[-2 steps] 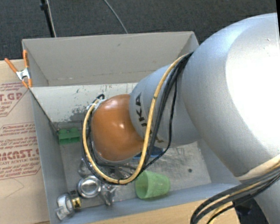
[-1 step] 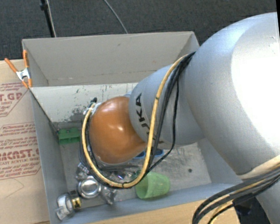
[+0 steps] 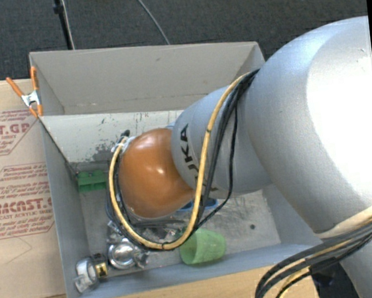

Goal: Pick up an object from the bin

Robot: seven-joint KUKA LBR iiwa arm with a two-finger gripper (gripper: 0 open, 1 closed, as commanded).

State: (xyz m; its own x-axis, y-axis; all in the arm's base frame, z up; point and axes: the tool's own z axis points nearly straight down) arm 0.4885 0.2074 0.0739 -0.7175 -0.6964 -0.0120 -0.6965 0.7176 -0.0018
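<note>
One green block (image 3: 91,179) at 9 o'clock, one pale green cup (image 3: 202,247) at 5, a shiny metal heap (image 3: 122,253) at 7 beside the gripper (image 3: 146,230), spread or pressed cannot be told; arm (image 3: 283,120) lettered "KA"

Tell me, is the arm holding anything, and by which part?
It cannot be told: the arm's orange cover hides any hold beneath it.
</note>
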